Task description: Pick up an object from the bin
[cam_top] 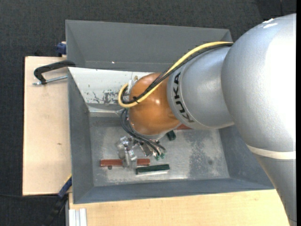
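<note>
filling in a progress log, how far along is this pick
Done: the reach in. The gripper sits low in the bin, right at the middle of a reddish-brown flat bar near the front. In hand: probably positioning on that bar, but a grip on it cannot be made out. Left: the lift. The bar lies flat on the floor, beside a dark green bar.

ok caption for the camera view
Gripper low over a reddish-brown bar, dark green bar beside it, in the grey bin
</note>
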`<state>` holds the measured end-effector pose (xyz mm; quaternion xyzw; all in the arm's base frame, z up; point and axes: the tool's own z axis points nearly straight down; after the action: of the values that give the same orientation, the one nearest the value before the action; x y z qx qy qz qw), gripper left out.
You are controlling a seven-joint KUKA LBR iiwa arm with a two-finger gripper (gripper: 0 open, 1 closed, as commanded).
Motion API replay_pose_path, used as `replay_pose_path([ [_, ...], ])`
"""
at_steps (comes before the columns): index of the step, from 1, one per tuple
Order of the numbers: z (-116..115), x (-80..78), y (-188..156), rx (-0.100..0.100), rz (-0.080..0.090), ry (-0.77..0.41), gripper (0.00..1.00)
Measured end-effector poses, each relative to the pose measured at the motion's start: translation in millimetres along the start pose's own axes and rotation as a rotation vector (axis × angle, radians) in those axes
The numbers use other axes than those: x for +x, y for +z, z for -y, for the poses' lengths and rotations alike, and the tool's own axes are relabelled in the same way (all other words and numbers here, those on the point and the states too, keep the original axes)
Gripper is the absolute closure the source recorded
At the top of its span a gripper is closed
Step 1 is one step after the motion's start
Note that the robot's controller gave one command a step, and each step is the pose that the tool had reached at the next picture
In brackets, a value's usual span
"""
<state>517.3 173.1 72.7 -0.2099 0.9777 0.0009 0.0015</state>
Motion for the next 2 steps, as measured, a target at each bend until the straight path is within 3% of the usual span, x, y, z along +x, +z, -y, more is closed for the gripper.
replay_pose_path([
  [1, -0.1, 0.2, 1.1, 0.000, 0.001, 0.000, 0.00],
  [2, -0.1, 0.3, 1.2, 0.000, 0.000, 0.000, 0.00],
])
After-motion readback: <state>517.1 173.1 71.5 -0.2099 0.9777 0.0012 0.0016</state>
